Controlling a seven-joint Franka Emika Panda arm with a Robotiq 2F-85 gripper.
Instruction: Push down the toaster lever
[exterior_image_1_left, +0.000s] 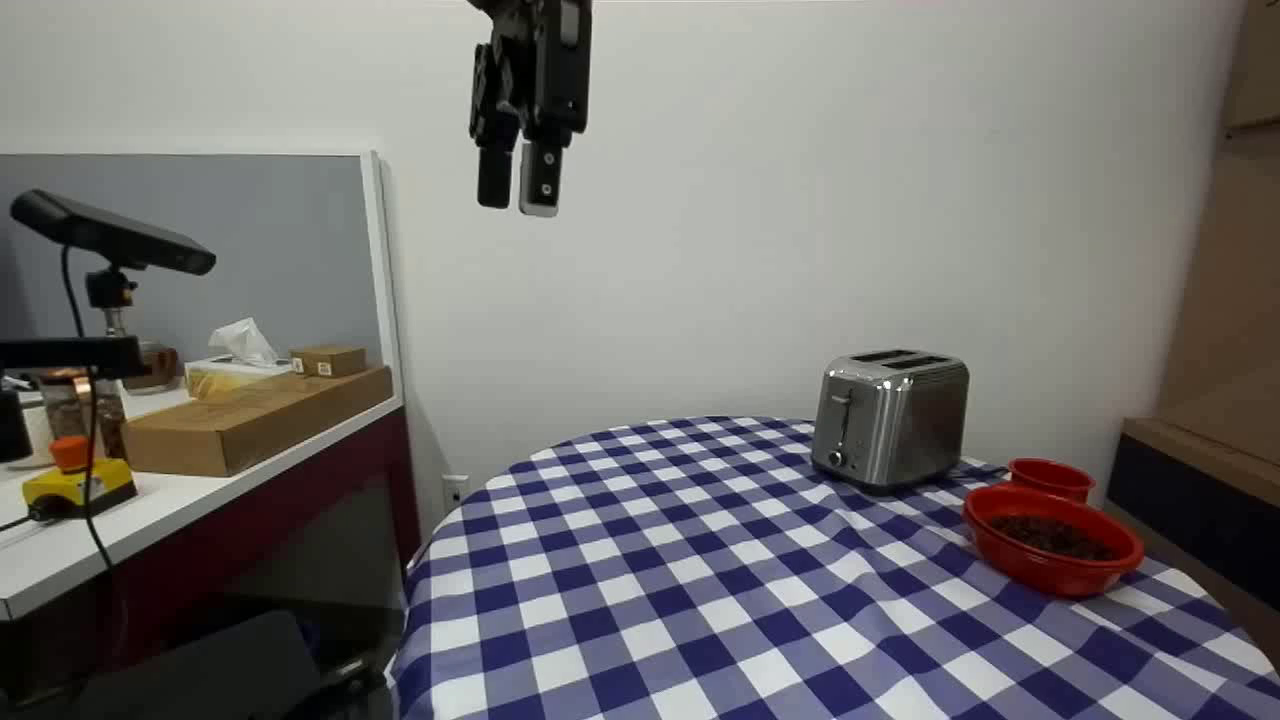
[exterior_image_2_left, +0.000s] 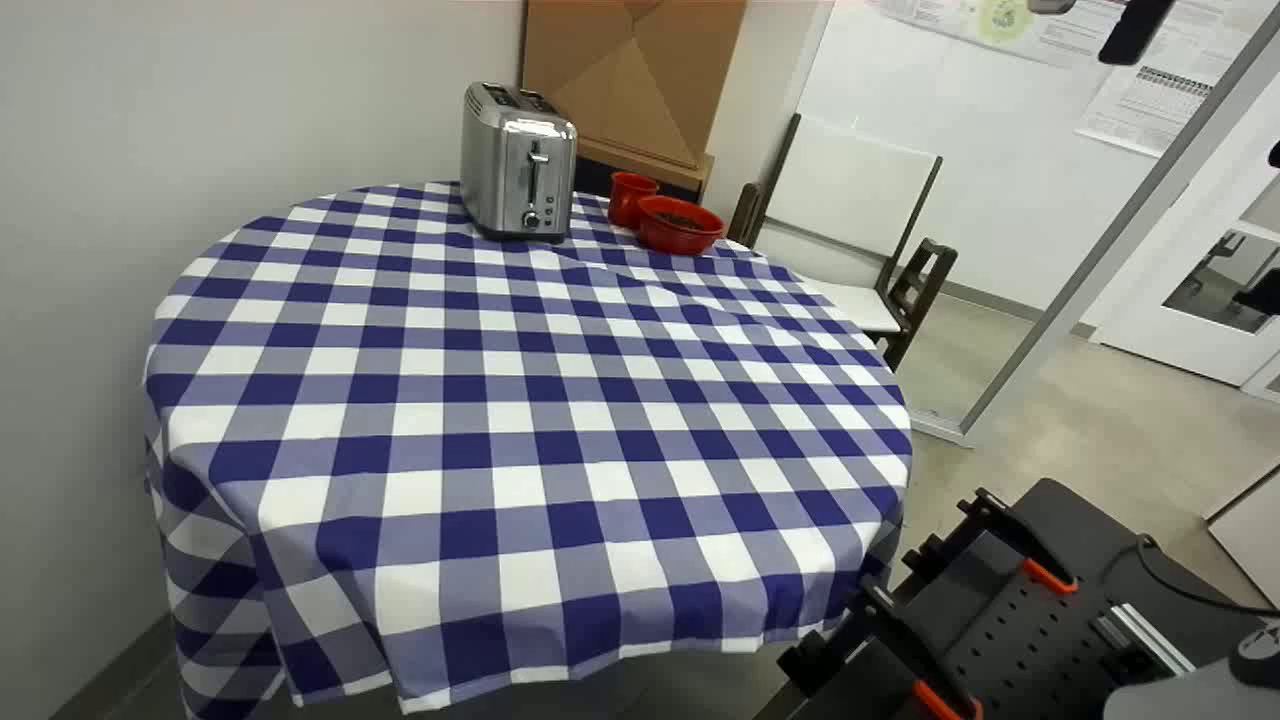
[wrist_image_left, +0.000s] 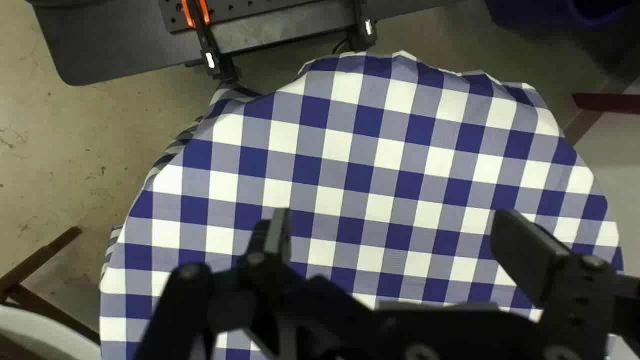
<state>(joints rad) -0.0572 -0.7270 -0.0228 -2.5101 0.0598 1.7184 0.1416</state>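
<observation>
- High over the table (exterior_image_1_left: 640, 560), well clear of all that stands on it, the hand (exterior_image_1_left: 517, 182) hangs in free air; its fingers (wrist_image_left: 525, 250) are spread apart and hold nothing; in the wrist view only checked cloth (wrist_image_left: 400, 225) shows between them;
- lower down, and off to the right of the hand in an exterior view, stands the toaster (exterior_image_1_left: 890, 430), upright on the table near its far edge; the wrist view does not catch it at all;
- on the toaster's narrow end sits the lever (exterior_image_2_left: 538, 158), near the top of its slot (exterior_image_2_left: 533, 190), so I take the push as not yet done;
- the toaster's long axis runs back from that end, and the lever faces broadly toward the hand's side; the coming move likely turns on this: a long travel across and down, then a press straight down on the lever; bringing the fingers together first would probably make a firmer tip;
- off the toaster's broad side, near it, are the red cup (exterior_image_2_left: 628, 202) and the red bowl (exterior_image_2_left: 672, 239); coming in at the lever end should, I think, keep the hand apart from both; a press that strays off line could slide or tip the toaster.
</observation>
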